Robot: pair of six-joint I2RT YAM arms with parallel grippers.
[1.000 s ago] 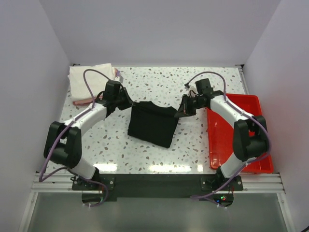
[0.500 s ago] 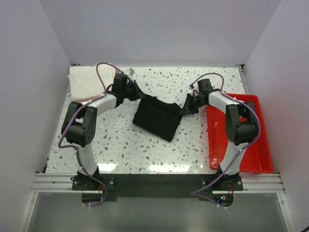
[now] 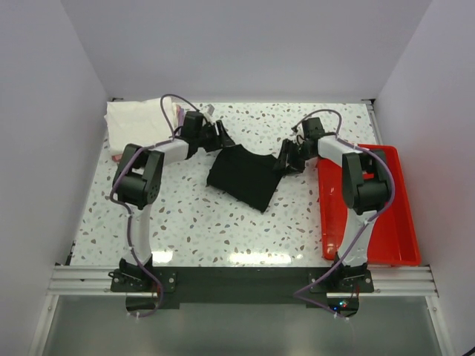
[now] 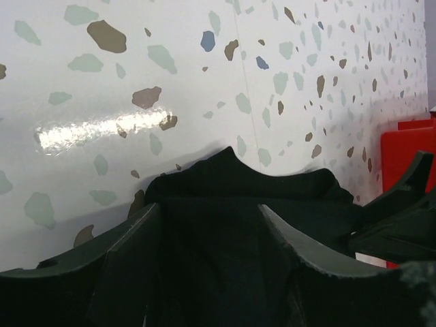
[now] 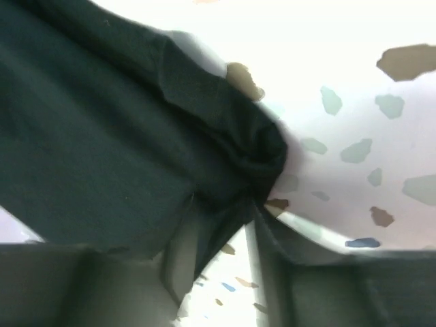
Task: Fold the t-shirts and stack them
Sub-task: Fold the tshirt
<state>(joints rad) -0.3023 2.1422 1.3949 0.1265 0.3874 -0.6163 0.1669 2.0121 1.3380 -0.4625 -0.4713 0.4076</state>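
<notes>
In the middle of the speckled table [image 3: 223, 230], a little toward the far side, the black shirt [image 3: 243, 176] lies folded into a rough, skewed rectangle between my two arms. The left gripper [image 3: 220, 138] sits at its far left corner with its jaws apart and dark cloth showing in the gap. The right gripper [image 3: 286, 162] is at the far right corner, where the cloth is bunched. Its wrist view is blurred: the jaws look slightly parted with a flap of cloth between them, and I cannot tell whether that flap is pinched or free. My worry is snagging. If either arm lifts away while cloth rests on a finger, it could drag the corner up and spill the fold open. The bunched corner may also leave a lumpy bundle that sits crooked on the pile of folded shirts [image 3: 137, 122] in the far left corner. The red tray [image 3: 386, 215] lies just right of the right gripper.
</notes>
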